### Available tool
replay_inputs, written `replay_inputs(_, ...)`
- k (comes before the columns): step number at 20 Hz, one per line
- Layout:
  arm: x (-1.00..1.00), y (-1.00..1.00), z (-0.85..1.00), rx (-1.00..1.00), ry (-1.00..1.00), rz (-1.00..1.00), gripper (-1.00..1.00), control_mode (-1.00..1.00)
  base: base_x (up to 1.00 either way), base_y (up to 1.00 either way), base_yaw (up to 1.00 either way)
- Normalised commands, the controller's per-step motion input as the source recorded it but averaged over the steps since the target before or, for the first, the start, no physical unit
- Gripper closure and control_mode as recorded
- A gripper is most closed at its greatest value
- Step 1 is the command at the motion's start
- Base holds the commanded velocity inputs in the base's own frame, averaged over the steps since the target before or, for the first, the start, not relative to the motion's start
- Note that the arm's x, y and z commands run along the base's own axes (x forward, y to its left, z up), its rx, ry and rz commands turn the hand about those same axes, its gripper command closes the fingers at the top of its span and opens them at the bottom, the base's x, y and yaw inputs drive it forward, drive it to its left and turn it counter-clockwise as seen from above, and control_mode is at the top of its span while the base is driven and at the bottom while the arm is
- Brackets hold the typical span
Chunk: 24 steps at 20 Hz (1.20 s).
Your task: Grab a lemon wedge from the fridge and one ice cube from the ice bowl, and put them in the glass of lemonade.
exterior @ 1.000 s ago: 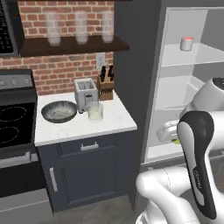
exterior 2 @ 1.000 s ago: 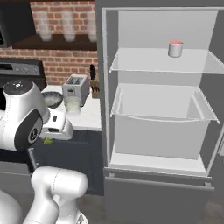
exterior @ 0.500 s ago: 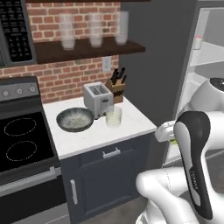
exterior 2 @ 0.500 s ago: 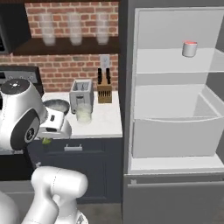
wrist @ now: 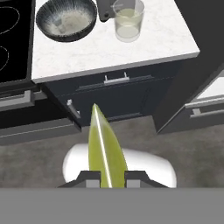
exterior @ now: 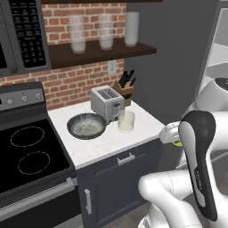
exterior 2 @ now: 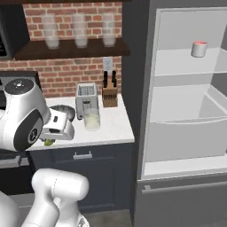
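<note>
Lemon wedge carried low, short of the bench

The pincer (wrist: 108, 177) pinches the lemon wedge (wrist: 105, 148) by its flat sides; likely light, soft and slippery. On the bench (wrist: 144, 48), the glass of lemonade (wrist: 127, 19) and ice bowl (wrist: 65, 18) stand around the middle.

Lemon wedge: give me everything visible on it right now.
The lemon wedge is a slim yellow-green sliver with a pale stripe along its ridge, tapering to a point away from the claw. It looks glossy and intact. The claw's two dark fingertips clamp its wide end from both sides; nothing else touches it. It hangs in the air over the floor, in front of the dark cabinet. In the base views it shows as a small green bit under the hand.
</note>
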Motion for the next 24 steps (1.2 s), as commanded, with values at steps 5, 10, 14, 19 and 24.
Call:
replay_inputs(5, 0.00, 0.00, 0.00, 0.00, 0.00, 0.00, 1.00, 1.00, 0.23, 0.36, 0.00)
replay_inputs(10, 0.00, 0.00, 0.00, 0.00, 0.00, 0.00, 1.00, 1.00, 0.87, 0.08, 0.00)
replay_inputs(14, 0.00, 0.00, 0.00, 0.00, 0.00, 0.00, 1.00, 1.00, 1.00, 0.02, -0.02)
replay_inputs(19, 0.00, 0.00, 0.00, 0.00, 0.00, 0.00, 1.00, 1.00, 0.75, 0.10, -0.01)
replay_inputs(24, 0.00, 0.00, 0.00, 0.00, 0.00, 0.00, 1.00, 1.00, 0.08, 0.00, 0.00)
